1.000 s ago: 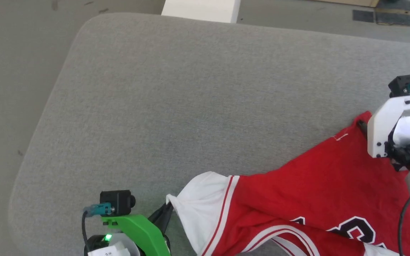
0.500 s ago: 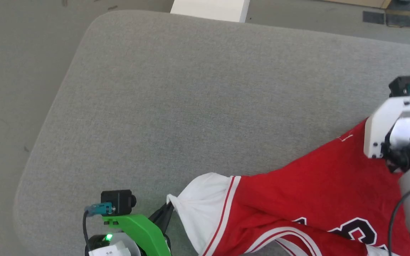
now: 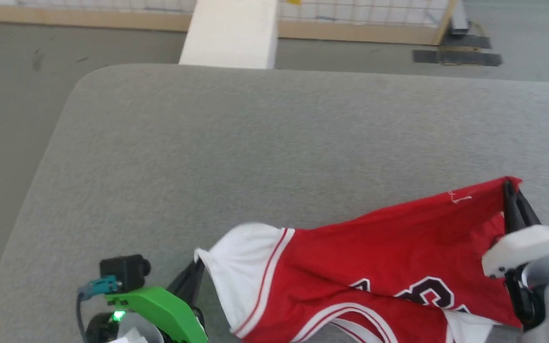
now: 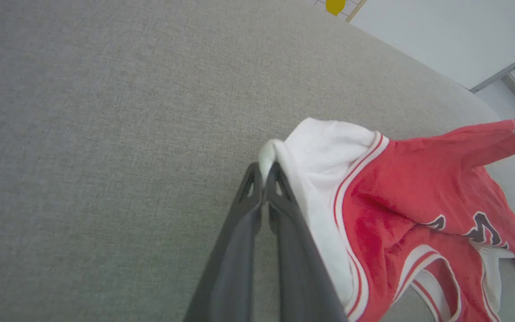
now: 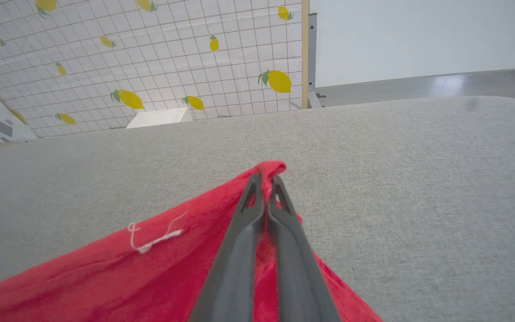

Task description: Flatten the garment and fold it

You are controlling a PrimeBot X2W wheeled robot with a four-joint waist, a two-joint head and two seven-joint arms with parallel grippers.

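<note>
On my screen the shirt (image 3: 389,257) is bright red, with a white sleeve (image 3: 241,267) edged in thin red and white stripes, and dark lettering (image 3: 429,295) outlined in white. I see a plain, speckled grey table (image 3: 255,143). The left gripper (image 4: 264,167) is dark grey on a green mount (image 3: 160,309). The right gripper (image 5: 265,179) is the same grey on a white mount (image 3: 517,245). The wall panel (image 5: 150,58) shows a white grid dotted with yellow lemons.

Green left wrist bracket (image 3: 160,309), white right bracket (image 3: 522,244); black camera (image 3: 123,270), teal plug (image 3: 95,287); dark slotted fingers (image 4: 235,259).
</note>
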